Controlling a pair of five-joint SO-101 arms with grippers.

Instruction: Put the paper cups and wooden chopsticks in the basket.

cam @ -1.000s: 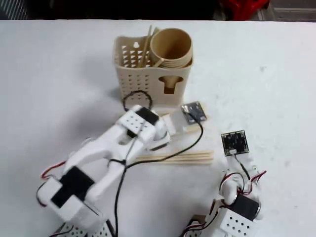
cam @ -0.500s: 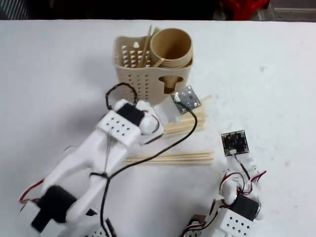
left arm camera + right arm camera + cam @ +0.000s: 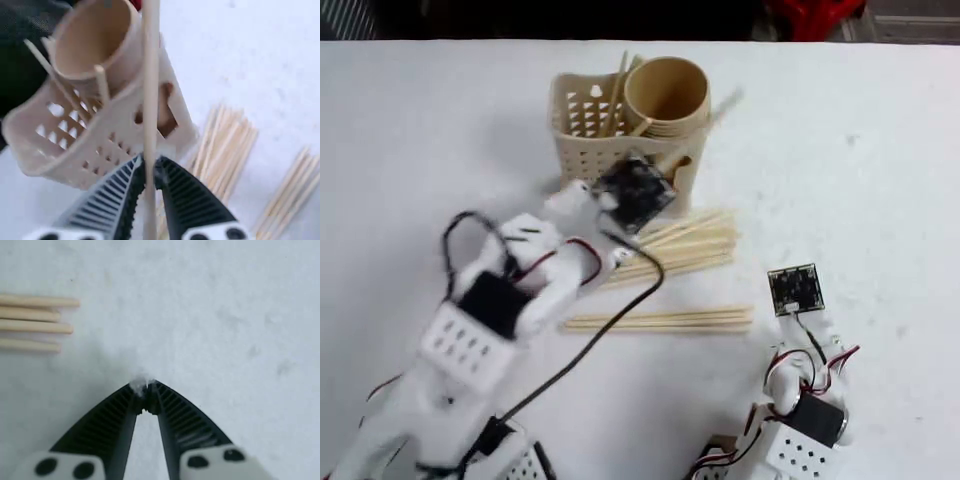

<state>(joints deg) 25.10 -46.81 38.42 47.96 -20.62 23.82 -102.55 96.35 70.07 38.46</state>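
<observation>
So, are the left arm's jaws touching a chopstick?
Touching. The left wrist view shows the left gripper with both jaws pressed against the chopstick, no gap.

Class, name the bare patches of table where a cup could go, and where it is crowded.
Bare: the table right of the basket, and left of it. Crowded: the chopsticks in front of the basket, by the left gripper.

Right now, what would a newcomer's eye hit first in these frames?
The left gripper is shut on a single chopstick, holding it up against the front of the basket, which holds a stack of paper cups and a few sticks. Two loose chopstick piles lie on the table, a near pile beside the basket and a far pile toward the arms. The right gripper sits shut over bare table.
</observation>
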